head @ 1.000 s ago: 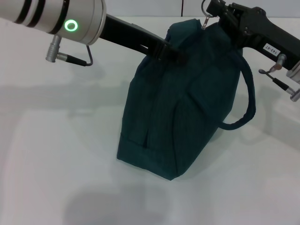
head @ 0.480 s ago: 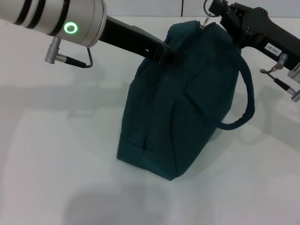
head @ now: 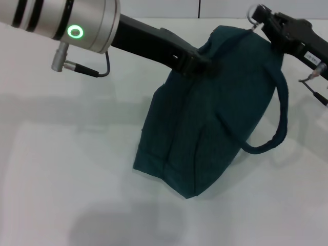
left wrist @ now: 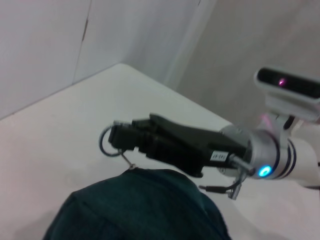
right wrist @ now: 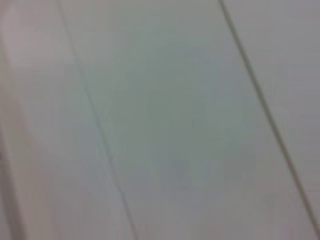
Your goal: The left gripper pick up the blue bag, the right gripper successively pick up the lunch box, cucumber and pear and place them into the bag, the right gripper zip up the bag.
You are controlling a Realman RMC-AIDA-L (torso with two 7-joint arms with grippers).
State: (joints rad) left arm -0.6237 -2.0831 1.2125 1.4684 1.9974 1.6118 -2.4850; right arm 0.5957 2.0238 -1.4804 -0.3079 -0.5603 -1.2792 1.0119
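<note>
While the large dark teal-blue fabric bag point(head: 210, 118) stood tilted on the white worktop point(head: 61, 169), its base on the surface and its top leaning away from the robot, both arms met it at its upper end. The left gripper point(head: 197, 61), a black two-fingered metal claw on a black arm with a silver cylindrical wrist, lay against the bag's upper left edge, its jaws clenched on the fabric there. The right gripper point(head: 259, 15), the matching black claw, sat at the bag's topmost corner, its jaws grasping the silver ring zip pull point(head: 252, 11). In the left wrist view that ring point(left wrist: 107, 141) hung at the tip of the right gripper point(left wrist: 120, 140), just above the bag's teal crown point(left wrist: 135, 205). One padded loop handle point(head: 279, 118) drooped down the bag's right side. The bag's top seam appeared closed, so nothing inside it could be seen. The right wrist view showed only a pale surface crossed by dark diagonal lines.
</note>
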